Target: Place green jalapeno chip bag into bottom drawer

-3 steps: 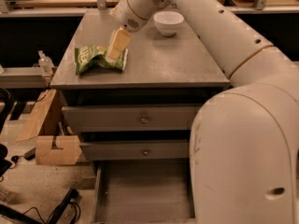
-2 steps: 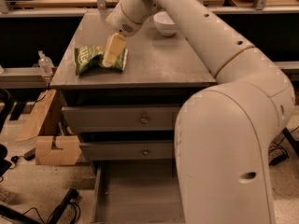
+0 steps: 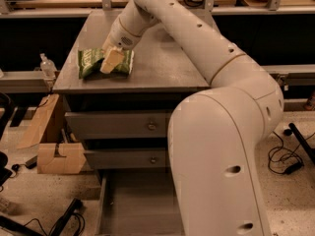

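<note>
Touching one green jalapeno chip bag, one hand, grip unclear, three drawers.

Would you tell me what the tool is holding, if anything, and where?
Cannot be told: the tool sits over the middle of the chip bag, which lies on the cabinet top.

The grey tabletop carries the green jalapeno chip bag, lying flat near its front left corner; the pincer hangs over the bag's middle.
</note>
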Robot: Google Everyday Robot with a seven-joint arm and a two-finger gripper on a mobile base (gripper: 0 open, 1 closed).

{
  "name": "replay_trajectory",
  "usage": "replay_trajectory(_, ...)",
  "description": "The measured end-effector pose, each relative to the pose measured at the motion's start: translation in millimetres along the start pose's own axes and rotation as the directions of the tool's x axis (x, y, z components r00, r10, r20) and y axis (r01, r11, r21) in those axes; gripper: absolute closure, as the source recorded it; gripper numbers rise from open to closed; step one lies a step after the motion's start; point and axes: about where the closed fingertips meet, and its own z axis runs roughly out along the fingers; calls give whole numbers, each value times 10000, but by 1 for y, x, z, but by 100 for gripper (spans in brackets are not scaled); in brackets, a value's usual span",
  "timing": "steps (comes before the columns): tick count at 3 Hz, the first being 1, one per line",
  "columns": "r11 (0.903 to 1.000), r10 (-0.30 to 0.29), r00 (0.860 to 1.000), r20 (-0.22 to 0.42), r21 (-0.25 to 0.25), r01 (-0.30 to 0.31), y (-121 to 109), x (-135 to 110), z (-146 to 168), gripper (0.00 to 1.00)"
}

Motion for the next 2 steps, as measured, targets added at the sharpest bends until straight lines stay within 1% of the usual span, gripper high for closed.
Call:
replay_trajectory(1,9988,46,10000,0,-478,-46,6,-4,17,64)
replay_trajectory(2,9986,45,10000,-4,-522,-45,7,-3,21,88)
